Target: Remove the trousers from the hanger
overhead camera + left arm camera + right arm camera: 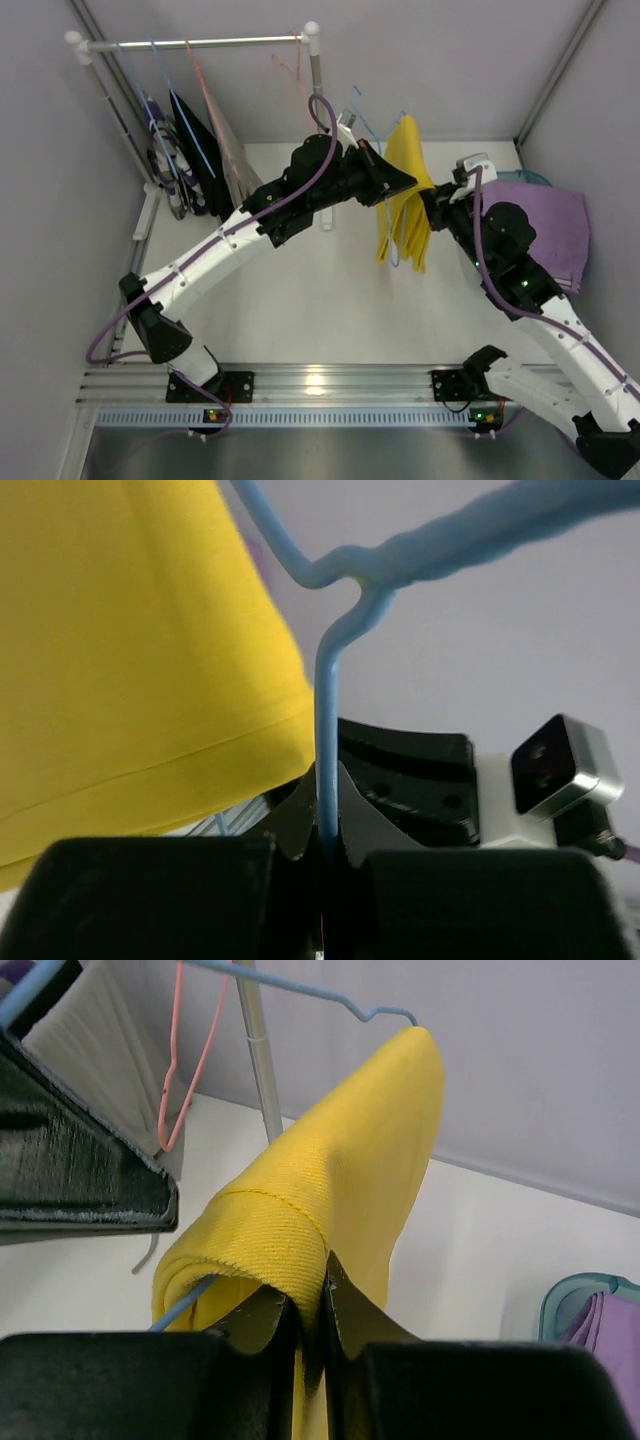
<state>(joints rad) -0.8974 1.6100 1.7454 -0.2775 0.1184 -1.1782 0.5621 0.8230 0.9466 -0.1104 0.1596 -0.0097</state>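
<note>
While the left end effector [325, 825] pinches the wire of the blue hanger [328, 710], the right end effector [308, 1305] squeezes a fold of the yellow trousers [345, 1160].

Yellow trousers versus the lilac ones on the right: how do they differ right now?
The yellow trousers drape over a blue hanger held up by the left gripper; the lilac trousers lie flat, off any hanger. The right gripper pinches the yellow cloth; no gripper holds the lilac pair. Both are plain folded cloth.
</note>
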